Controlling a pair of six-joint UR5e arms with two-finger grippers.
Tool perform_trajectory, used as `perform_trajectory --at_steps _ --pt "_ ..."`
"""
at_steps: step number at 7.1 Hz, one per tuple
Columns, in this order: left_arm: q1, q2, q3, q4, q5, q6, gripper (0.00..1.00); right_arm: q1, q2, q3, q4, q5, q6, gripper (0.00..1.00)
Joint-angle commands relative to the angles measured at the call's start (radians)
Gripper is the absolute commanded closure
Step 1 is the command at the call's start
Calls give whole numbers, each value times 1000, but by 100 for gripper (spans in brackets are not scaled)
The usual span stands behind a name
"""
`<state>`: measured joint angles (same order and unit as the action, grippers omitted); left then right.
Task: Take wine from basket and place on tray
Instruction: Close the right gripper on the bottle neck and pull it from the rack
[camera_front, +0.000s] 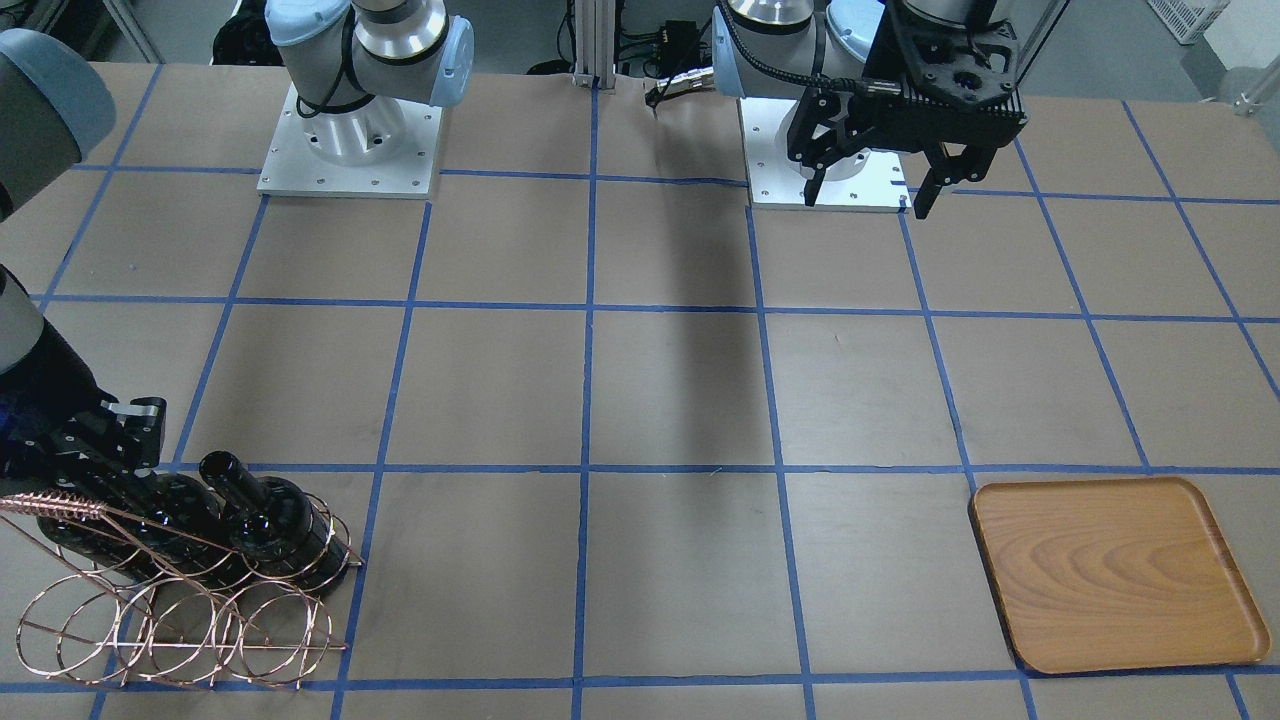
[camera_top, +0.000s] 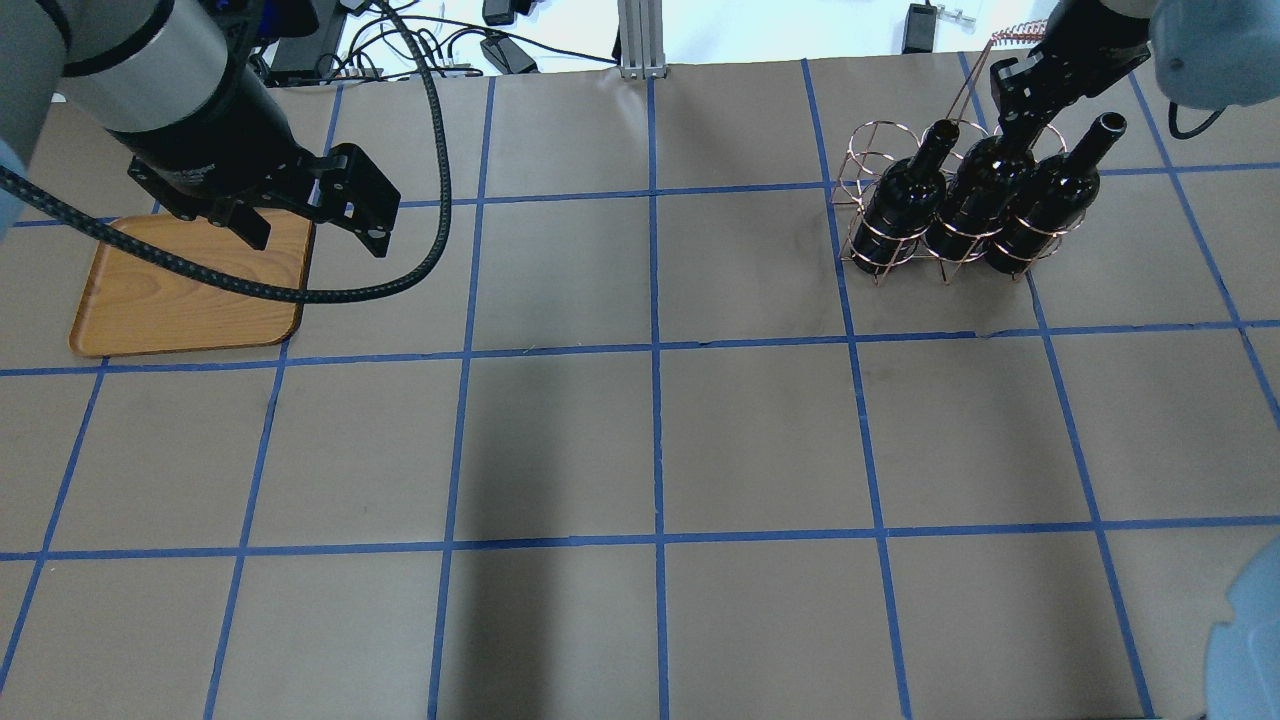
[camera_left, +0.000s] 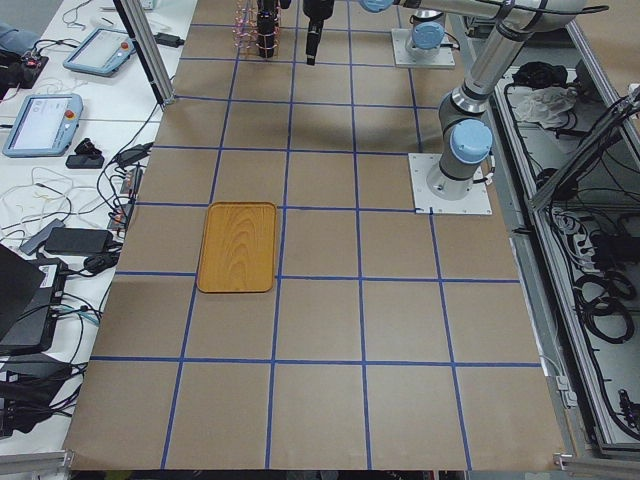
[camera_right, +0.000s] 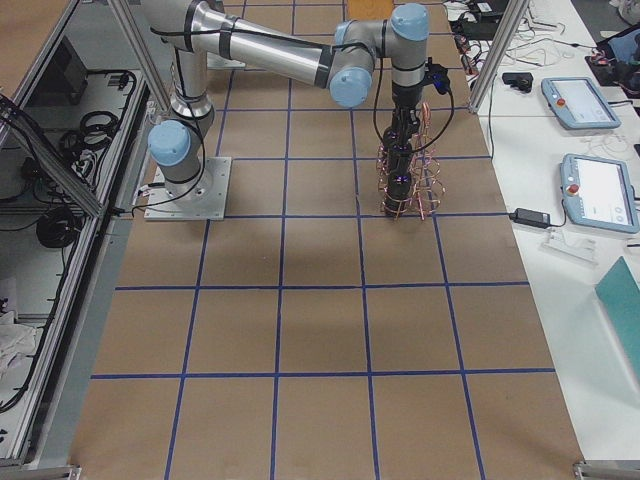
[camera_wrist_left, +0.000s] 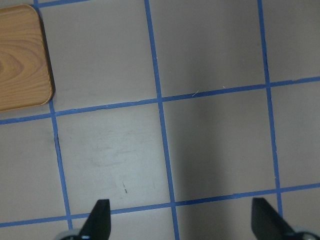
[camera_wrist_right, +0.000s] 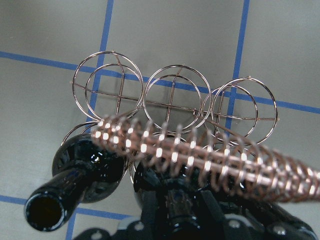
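Three near-black wine bottles stand in the copper wire basket (camera_top: 868, 150) at the table's far right; the basket also shows in the front view (camera_front: 180, 625). My right gripper (camera_top: 1012, 125) reaches down past the coiled handle (camera_wrist_right: 200, 155). Its fingers (camera_wrist_right: 150, 210) press on both sides of the middle bottle's (camera_top: 980, 205) neck, and the bottle sits in its ring. The outer bottles (camera_top: 900, 205) (camera_top: 1050, 200) stand free. The wooden tray (camera_top: 150, 310) lies at the far left, bare. My left gripper (camera_top: 315, 225) hangs open and empty beside the tray's right edge.
The basket's back row of rings (camera_wrist_right: 172, 95) holds nothing. The two arm bases (camera_front: 350, 140) (camera_front: 830, 160) stand at the robot's side of the table. Brown table surface with a blue tape grid (camera_top: 655, 360) lies between basket and tray.
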<state>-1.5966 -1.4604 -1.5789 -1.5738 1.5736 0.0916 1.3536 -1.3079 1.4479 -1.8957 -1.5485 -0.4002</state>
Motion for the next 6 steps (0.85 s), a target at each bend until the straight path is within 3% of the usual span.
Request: perform_trajectory --at_steps 1,4,6 --pt "0 -1 -7 0 -3 -4 0 7 -59 -85 161 -1 1 100" --pt "0 8 -16 2 -1 -1 0 18 -187 -90 339 8 36 100" --pt "0 12 -21 2 -1 0 0 25 -203 -89 382 11 59 100"
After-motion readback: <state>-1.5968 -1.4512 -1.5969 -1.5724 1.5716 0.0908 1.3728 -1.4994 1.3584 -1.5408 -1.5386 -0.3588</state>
